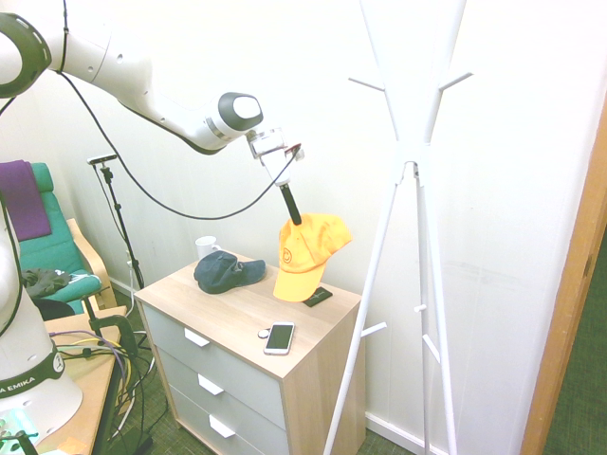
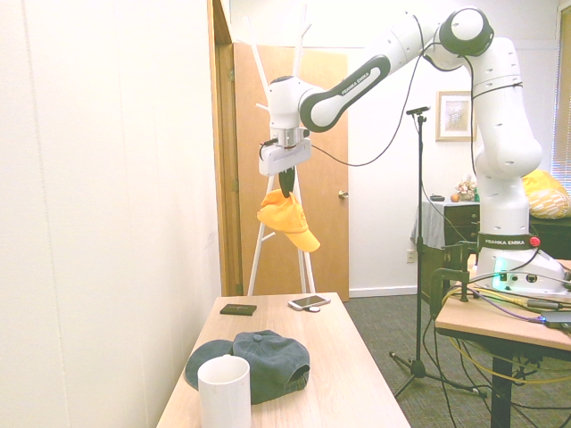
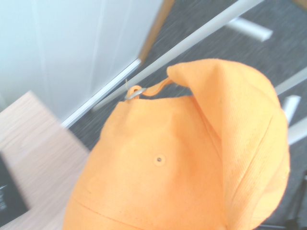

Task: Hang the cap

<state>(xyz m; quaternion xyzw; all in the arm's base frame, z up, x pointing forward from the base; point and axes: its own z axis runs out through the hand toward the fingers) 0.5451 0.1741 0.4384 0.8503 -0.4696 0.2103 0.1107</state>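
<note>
**Cap lifted clear, hanging not yet done**

The gripper (image 1: 290, 204) was clamped on the crown of the orange cap (image 1: 305, 254), its dark fingers pinched together on the fabric. The cap dangled in the air with its brim pointing down, above the far end of the wooden drawer chest (image 1: 237, 313) and free of its top. In the second exterior view the cap (image 2: 285, 218) hung in front of the white coat stand (image 2: 268, 241), though how near it was to the stand could not be told from there. From the first exterior view, the coat stand (image 1: 408, 171) stood just beside the chest, and its upper pegs were well above the cap and off to one side.

Judging by this, the pickup was finished and the carry was under way. What remained was to raise the cap to a peg, slip it over, and let go. No peg held anything yet.

On the chest lay a dark blue cap (image 1: 226, 272), a white mug (image 1: 206, 246), a phone (image 1: 279, 337) and a small black card (image 1: 317, 297), all untouched by the arm.
</note>
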